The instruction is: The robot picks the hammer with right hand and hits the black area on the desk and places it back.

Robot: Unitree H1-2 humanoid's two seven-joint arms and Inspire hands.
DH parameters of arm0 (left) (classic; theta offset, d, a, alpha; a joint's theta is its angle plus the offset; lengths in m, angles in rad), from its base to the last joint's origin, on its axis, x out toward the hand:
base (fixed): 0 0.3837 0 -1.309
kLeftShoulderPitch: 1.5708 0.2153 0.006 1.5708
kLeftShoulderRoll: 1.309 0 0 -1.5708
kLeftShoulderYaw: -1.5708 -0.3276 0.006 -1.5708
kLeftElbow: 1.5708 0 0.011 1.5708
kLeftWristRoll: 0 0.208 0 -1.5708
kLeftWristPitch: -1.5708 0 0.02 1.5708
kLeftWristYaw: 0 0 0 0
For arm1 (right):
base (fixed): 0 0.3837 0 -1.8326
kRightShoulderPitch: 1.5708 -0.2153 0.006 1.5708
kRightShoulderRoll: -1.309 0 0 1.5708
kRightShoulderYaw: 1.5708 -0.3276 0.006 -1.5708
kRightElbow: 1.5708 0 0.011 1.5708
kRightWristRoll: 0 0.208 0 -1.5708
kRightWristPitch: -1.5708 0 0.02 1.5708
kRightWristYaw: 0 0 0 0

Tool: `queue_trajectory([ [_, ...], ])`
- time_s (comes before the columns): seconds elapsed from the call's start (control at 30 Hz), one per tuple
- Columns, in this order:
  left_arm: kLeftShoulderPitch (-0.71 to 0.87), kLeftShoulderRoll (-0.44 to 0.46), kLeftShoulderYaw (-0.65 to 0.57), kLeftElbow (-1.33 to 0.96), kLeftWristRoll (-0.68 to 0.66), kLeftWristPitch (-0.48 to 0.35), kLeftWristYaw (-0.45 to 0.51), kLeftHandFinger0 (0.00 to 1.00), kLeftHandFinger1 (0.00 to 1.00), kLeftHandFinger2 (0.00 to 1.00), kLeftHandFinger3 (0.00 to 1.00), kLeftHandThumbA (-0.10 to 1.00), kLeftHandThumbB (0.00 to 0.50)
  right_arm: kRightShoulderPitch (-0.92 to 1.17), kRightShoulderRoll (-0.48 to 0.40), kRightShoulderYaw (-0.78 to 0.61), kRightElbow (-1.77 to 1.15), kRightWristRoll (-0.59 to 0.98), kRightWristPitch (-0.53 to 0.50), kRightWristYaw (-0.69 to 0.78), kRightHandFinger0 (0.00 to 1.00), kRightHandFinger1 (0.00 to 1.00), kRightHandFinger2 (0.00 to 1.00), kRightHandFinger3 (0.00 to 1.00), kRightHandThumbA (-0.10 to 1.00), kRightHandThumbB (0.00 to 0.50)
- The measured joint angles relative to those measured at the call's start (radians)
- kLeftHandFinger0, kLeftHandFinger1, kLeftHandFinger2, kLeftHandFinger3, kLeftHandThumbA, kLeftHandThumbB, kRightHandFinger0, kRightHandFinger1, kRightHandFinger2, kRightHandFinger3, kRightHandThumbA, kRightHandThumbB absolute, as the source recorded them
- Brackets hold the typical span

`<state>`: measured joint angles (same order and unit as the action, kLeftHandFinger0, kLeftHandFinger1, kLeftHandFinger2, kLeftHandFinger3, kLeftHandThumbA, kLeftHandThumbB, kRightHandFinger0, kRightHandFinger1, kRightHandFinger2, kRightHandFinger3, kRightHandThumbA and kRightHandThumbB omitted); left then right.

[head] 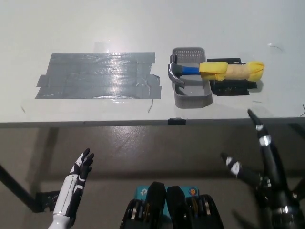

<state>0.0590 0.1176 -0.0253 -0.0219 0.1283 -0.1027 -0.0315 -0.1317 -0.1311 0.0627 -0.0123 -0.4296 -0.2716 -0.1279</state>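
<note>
Landmark throughout: the grey basket (192, 98) on the white desk (143, 28)

Nearest the camera, below the desk's front edge and well short of the basket: white left hand (81, 169), down to the left of the basket, fingers spread and pointing up, holding nothing. Black right hand (259, 164), down to the right of the basket, fingers splayed wide, one reaching up to the desk edge, also holding nothing. Neither touches the desk top

On the front edge of the desk, just nearer than the basket, a small black clip (176, 121)

Hammer (214, 70) lies across the far half of the basket. Long axis runs side to side, roughly parallel to the desk's front edge. Metal head sits on top of the basket's left rim, curved claw turned toward the near side. Handle points right, passing over the basket's right rim and out beyond it. Handle is blue next to the head; the rest is wrapped in thick yellow cloth or foam, bulky, with a fold near the rim

Under the overhanging handle, touching the basket's right side, a patch of black tape (231, 87)

Left of the basket, just apart from it, a wide rectangle of shiny dark tape strips (100, 76) stuck flat to the desk, catching glare in the middle
</note>
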Motion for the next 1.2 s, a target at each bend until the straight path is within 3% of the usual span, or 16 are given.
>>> queue_trajectory([
  [0.03,0.0,0.0,0.0,0.0,0.0,0.0,0.0,1.0,1.0,1.0,1.0,1.0,0.032,-0.017,-0.009,0.001,0.0,-0.02,0.005,-0.003,1.0,1.0,1.0,1.0,0.77,0.323],
  [0.13,0.001,0.0,0.0,0.002,0.0,0.0,0.0,1.0,1.0,1.0,1.0,1.0,0.024,-0.066,-0.031,0.005,0.008,-0.088,0.024,-0.016,1.0,1.0,1.0,1.0,0.75,0.331],
  [0.2,0.0,0.0,0.0,0.002,0.0,0.0,0.0,1.0,1.0,1.0,1.0,1.0,0.029,-0.099,-0.045,0.012,0.019,-0.13,0.034,-0.023,1.0,1.0,1.0,1.0,0.8,0.346],
  [0.6,0.0,-0.002,0.0,0.001,0.001,0.0,0.0,1.0,1.0,1.0,1.0,1.0,0.002,-0.291,-0.093,0.092,0.134,-0.383,0.149,-0.061,1.0,1.0,1.0,1.0,0.97,0.341],
  [0.73,-0.002,-0.002,0.0,0.001,0.002,-0.005,0.0,1.0,1.0,1.0,1.0,1.0,0.028,-0.347,-0.103,0.123,0.169,-0.463,0.191,-0.082,1.0,1.0,1.0,1.0,0.97,0.334],
  [1.0,-0.003,-0.002,0.0,0.0,0.005,-0.015,0.0,1.0,1.0,1.0,1.0,1.0,0.001,-0.407,-0.107,0.158,0.229,-0.541,0.241,-0.119,1.0,1.0,1.0,1.0,0.95,0.325],
  [1.2,-0.004,-0.002,0.0,-0.001,0.006,-0.017,0.0,1.0,1.0,1.0,1.0,1.0,0.017,-0.447,-0.114,0.183,0.288,-0.565,0.266,-0.126,1.0,1.0,1.0,1.0,0.96,0.328],
])
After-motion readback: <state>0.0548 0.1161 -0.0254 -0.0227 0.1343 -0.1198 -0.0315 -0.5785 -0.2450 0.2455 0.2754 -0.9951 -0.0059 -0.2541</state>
